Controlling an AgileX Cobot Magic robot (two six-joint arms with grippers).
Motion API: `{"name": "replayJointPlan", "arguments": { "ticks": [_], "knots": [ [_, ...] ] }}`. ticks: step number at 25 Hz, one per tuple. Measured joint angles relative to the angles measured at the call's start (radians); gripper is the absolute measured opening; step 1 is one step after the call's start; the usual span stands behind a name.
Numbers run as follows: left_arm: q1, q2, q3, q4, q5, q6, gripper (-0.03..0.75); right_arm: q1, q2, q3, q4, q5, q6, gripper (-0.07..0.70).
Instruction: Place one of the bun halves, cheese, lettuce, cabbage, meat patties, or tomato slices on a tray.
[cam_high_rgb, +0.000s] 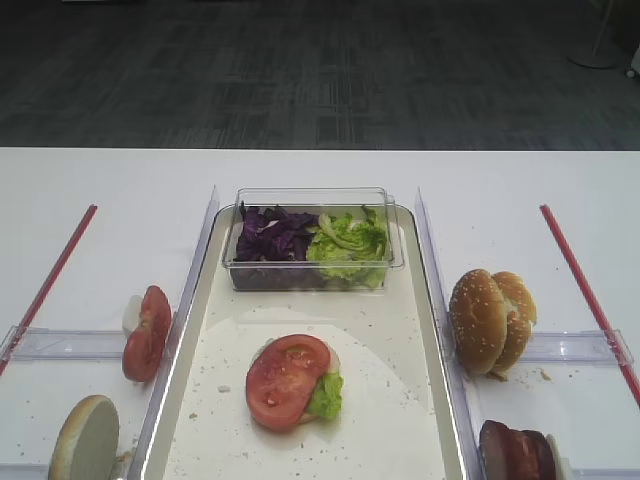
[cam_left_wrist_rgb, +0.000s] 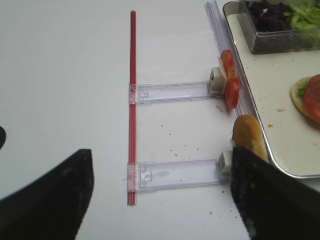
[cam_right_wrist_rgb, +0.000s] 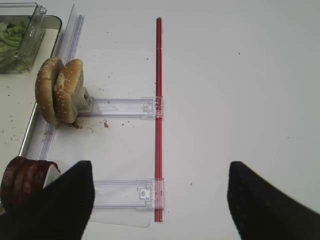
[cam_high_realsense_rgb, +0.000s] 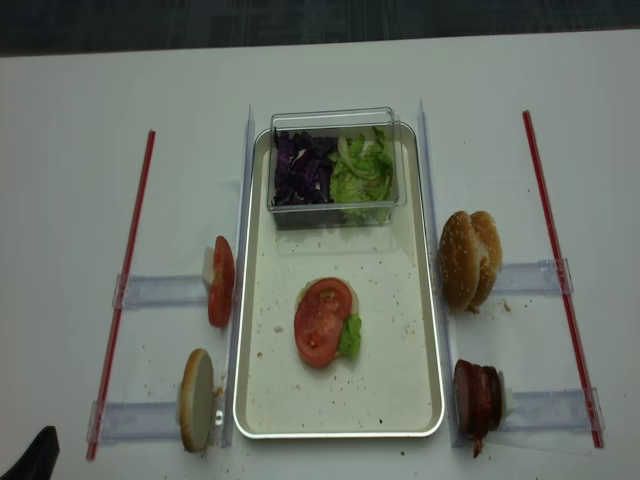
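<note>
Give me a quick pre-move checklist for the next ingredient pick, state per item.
1. Left gripper open and empty: ok, both fingers spread with nothing between them.
2. Right gripper open and empty: ok, same in its wrist view.
3. Stack on the tray ready for the next layer: ok, a tomato slice lies flat on top, lettuce peeking out beneath.
4. Meat patties in their holder on the right: ok, standing on edge.
5. Bun halves on the right available: ok, upright as a pair.
6. Cheese available: cannot tell, none visible in any view.
</note>
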Motion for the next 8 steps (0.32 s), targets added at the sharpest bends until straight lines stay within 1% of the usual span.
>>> {"name": "replayJointPlan", "arguments": {
  "ticks": [8],
  "knots": [
    [0.000, 0.000, 0.000, 0.000, 0.000, 0.000, 0.519, 0.000, 0.000, 0.000, 0.000, 0.000, 0.000, 0.571]
  ]
}}
